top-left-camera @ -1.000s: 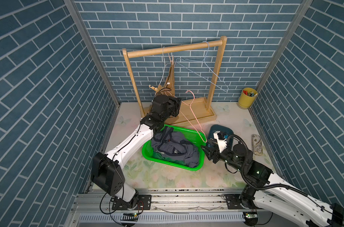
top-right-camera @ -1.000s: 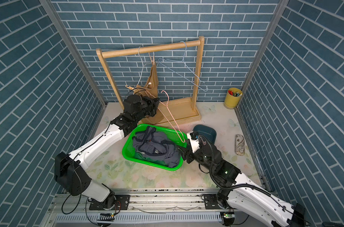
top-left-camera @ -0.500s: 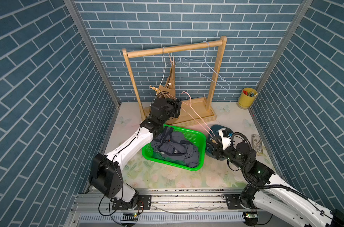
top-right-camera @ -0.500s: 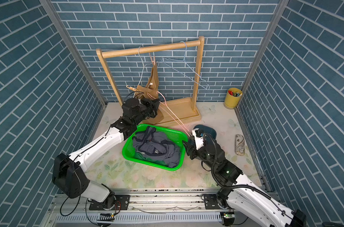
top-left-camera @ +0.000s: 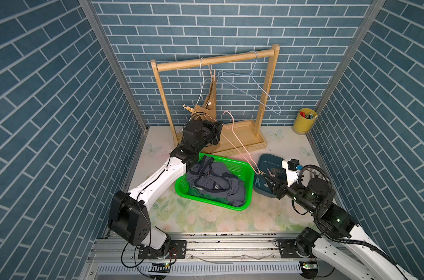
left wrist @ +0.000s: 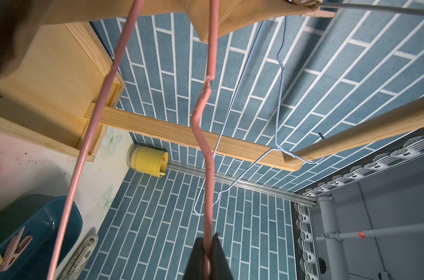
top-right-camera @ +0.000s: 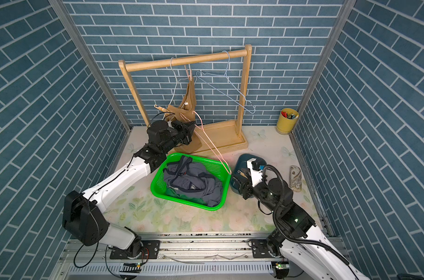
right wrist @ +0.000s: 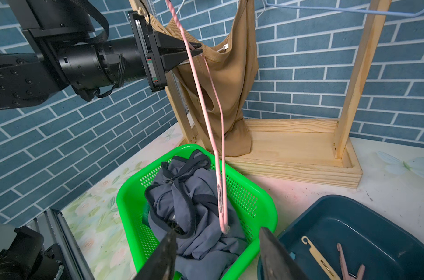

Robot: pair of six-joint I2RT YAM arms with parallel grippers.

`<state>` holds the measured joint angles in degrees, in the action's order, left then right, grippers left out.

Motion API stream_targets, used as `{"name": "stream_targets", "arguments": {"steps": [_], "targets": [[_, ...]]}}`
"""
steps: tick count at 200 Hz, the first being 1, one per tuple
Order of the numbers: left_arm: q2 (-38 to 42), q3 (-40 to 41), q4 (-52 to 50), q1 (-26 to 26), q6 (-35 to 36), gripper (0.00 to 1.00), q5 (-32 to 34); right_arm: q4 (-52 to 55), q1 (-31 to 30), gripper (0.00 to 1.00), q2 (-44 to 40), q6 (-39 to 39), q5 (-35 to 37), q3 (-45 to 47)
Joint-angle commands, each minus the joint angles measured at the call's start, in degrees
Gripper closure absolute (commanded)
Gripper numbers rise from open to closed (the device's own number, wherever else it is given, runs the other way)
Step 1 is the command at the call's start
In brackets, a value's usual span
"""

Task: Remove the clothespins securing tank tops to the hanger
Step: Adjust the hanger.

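L claw (right wrist: pixel 194 49) clamps thin pink wire hanger (right wrist: pixel 207 116), R claw (right wrist: pixel 217 230) wide near its end; tug cd snag tan fabric top (right wrist: pixel 235 72).

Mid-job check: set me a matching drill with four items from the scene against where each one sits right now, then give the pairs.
Items:
1. pink wire hanger
2. tan-brown tank top
3. grey-blue tank top with navy trim
4. pink clothespin

Places:
A. in the green plastic basket
B. in the dark teal tray
C. gripped by the left pincer
D. hanging under the wooden rack

Pairs: 1-C, 2-D, 3-A, 4-B
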<state>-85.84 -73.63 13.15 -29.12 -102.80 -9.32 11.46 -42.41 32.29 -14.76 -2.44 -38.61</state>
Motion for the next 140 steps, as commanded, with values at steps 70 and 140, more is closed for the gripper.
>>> {"name": "stream_targets", "arguments": {"steps": [70,140], "targets": [[1.82,0.07,2.46,-0.14,-0.59,1.0,-2.7,-11.51,0.66,0.79,13.94,0.01,-3.69,-0.52],[1.75,0.3,2.26,-0.21,1.34,0.84,-3.8,-6.55,0.73,1.0,8.31,-1.92,-1.0,-0.11]]}}
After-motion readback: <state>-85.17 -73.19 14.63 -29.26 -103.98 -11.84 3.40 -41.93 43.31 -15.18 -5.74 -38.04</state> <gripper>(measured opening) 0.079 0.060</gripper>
